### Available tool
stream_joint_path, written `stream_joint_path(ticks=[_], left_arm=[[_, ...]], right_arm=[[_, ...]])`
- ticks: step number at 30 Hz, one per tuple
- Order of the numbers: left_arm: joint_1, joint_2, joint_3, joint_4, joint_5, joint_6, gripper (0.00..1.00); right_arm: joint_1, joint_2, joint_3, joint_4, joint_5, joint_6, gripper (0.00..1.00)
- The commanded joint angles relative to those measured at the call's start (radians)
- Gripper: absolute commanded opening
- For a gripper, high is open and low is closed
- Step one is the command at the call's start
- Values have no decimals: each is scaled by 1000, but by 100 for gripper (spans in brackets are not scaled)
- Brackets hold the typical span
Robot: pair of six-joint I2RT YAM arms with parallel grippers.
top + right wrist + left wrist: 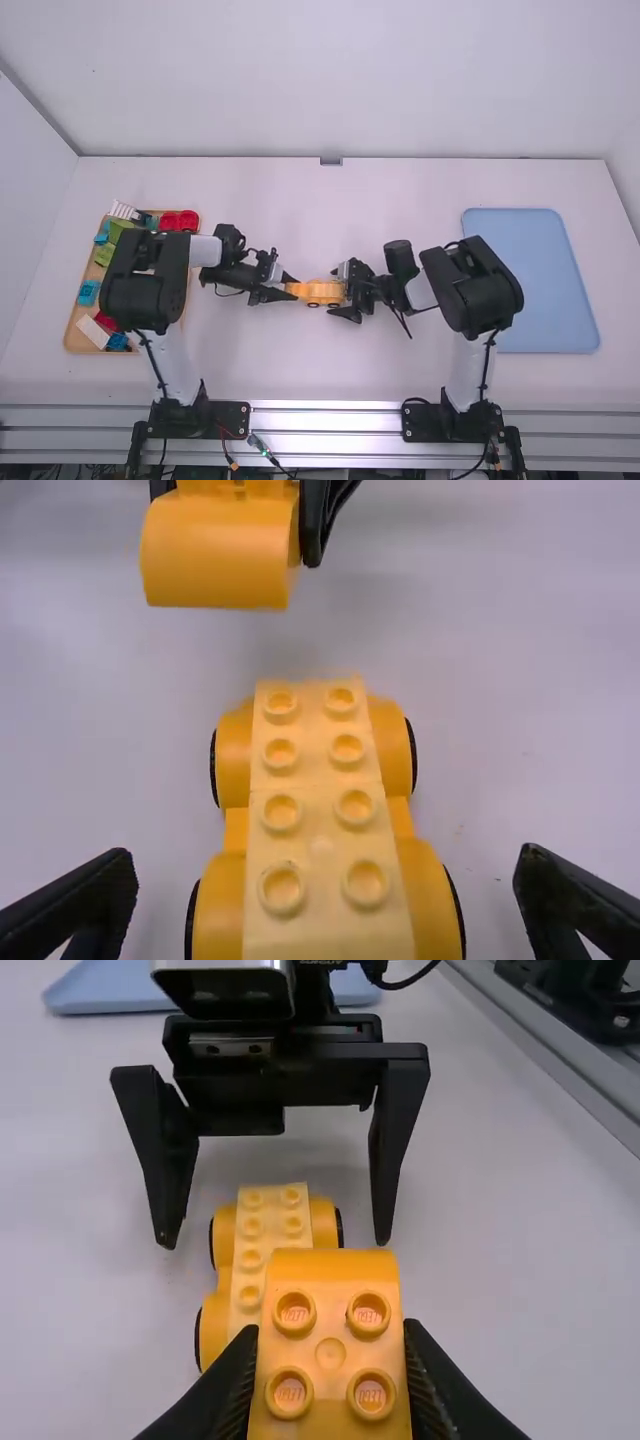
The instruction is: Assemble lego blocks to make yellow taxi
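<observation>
A white table (440,190) carries 2 trays: a tan one, the tan tray (72,335), at its left side, and a flat blue tray (530,280) with rounded corners at its right. Between these 2, well apart from both, a yellow wheeled base (320,810) stands upright directly on the tabletop, its 2 rows of studs facing up.

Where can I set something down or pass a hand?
Bare: the table beyond the wheeled base, up to the wall; nearer, between left arm and right arm; the blue tray. Crowded: around that base, with the yellow block in the left gripper and the open right gripper; the wooden tray of blocks.
</observation>
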Motion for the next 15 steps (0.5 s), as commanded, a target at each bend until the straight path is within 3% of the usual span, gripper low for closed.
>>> stream_joint_path(ticks=[1, 6, 12, 15], left_arm=[[-38, -22, 14, -5, 0, -34, 2], [-84, -22, 22, 25, -4, -45, 2], [-91, -22, 21, 192, -82, -346, 2], [-101, -22, 21, 208, -78, -367, 2]], right_arm=[[-1, 16, 12, -4, -30, -19, 98], [8, 43, 12, 36, -29, -18, 95], [8, 93, 14, 90, -56, -11, 94], [10, 120, 29, 106, -56, 2, 93]])
